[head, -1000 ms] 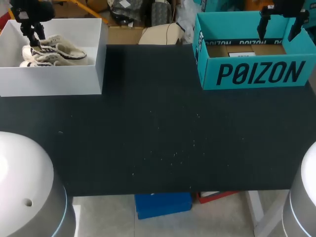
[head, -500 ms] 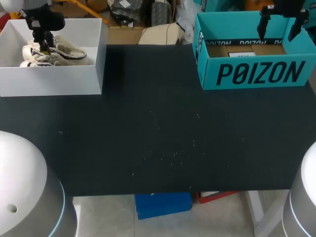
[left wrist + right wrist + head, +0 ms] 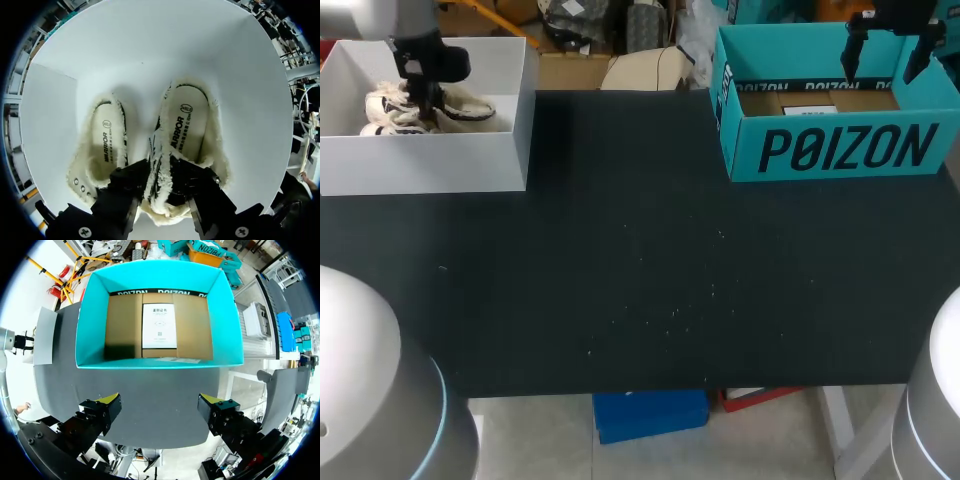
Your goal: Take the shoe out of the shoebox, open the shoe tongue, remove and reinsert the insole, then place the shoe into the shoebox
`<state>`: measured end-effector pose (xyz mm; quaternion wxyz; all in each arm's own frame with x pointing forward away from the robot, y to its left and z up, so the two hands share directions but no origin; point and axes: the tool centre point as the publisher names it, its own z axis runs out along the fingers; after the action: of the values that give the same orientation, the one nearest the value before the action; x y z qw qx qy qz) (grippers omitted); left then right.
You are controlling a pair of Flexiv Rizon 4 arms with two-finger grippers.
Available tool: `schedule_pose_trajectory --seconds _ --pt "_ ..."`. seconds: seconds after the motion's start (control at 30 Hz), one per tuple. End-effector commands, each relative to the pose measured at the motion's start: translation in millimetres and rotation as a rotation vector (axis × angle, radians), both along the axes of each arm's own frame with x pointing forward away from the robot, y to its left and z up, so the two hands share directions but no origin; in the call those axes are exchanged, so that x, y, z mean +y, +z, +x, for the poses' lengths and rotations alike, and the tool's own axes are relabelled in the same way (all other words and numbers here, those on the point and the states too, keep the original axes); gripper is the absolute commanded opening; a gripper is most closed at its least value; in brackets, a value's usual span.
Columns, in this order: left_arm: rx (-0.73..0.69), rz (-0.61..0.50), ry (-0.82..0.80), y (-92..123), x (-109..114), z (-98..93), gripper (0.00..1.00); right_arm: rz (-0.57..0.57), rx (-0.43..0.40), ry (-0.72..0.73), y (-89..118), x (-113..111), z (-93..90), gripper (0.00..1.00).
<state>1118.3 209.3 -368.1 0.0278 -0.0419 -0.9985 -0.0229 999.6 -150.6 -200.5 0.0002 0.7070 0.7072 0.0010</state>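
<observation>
**First step barely begun: left pincer down on the shoe**

Head view: at the upper left of the frame the white box [image 3: 470, 165] holds the pair, and the left pincer [image 3: 425, 95] is inside it over the shoe [image 3: 470, 108]. At the upper right, the right pincer [image 3: 883, 60] hangs spread apart above the teal shoebox [image 3: 840, 150]. Nothing lies on the bare counter [image 3: 640, 280], so judging by that, lifting out, tongue, insole and boxing all remain. Since the earlier frames the left arm has mainly lowered over the shoes; the right arm has not moved.

Left wrist view: the left pincer [image 3: 162, 175] straddles the fleecy collar of the shoe [image 3: 187, 130], with the second shoe [image 3: 102, 150] just beside it. I cannot tell whether it is clamped.

Right wrist view: the right pincer [image 3: 160, 402] is wide apart, holding nothing. Ahead of it, the teal shoebox [image 3: 160, 360] contains only a paper slip [image 3: 159, 325].
</observation>
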Motion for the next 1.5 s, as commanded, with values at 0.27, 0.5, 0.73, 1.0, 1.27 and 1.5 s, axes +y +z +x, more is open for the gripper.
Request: schedule_pose_trajectory --seconds 0.27,0.5,0.73,1.0,1.27,1.5 --pt "0.015 0.017 0.001 -26 -2 10.3 0.35 0.000 0.001 0.000 0 0 0.3 1.00" --pt "0.022 0.022 0.001 -35 -5 13.0 0.31 0.000 0.001 0.000 0 0 0.3 1.00" --pt "0.026 0.024 0.018 -43 -4 13.5 0.11 0.000 0.001 0.000 0 0 0.3 1.00" --pt "0.022 0.013 0.014 -23 0 11.3 0.00 0.000 0.001 0.000 0 0 0.3 1.00" --pt "0.031 0.029 0.013 36 14 14.3 0.00 0.000 0.001 0.000 0 0 0.3 1.00" --pt "-0.012 0.043 0.062 103 18 22.8 0.00 0.000 0.001 0.000 0 0 0.3 1.00"
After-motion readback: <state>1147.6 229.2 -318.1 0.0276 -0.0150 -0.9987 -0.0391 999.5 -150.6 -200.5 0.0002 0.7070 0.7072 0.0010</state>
